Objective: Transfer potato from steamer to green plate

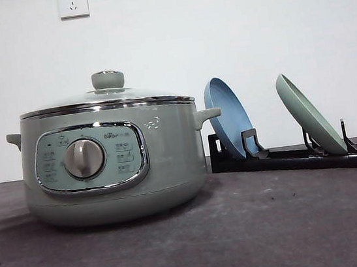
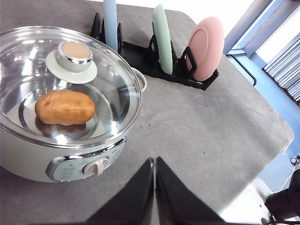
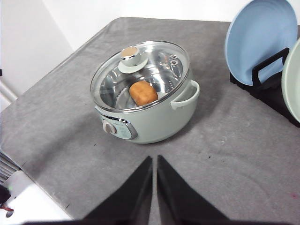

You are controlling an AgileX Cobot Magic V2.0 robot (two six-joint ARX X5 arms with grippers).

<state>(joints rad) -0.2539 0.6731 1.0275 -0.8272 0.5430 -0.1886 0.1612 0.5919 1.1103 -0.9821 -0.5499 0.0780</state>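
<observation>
The task stands at its very beginning. The oval orange-brown potato point(image 2: 64, 107) lies on the shiny metal floor of the large round sage-green steamer point(image 1: 111, 162), under the glass lid with the green knob point(image 2: 74, 56), which is on the pot. The steamer stands on the grey felt-covered worktop point(image 1: 257, 228), near its left side in the front view. The pale mint-green round plate point(image 1: 309, 113) leans on edge in the black plate rack point(image 1: 300, 157) along the far edge, between a blue round plate point(image 1: 228, 117) and a pink one point(image 2: 206, 47).

The left gripper point(image 2: 153, 187) and the right gripper point(image 3: 154, 187) both hang above bare worktop, each with its jaws together and holding nothing.

As a judgement, the next move calls for opening one gripper and lifting the lid by its knob; the green plate probably has to come out of the rack too.

The pink plate is cut off at the right border of the front view. The panel labels are too small to read.
</observation>
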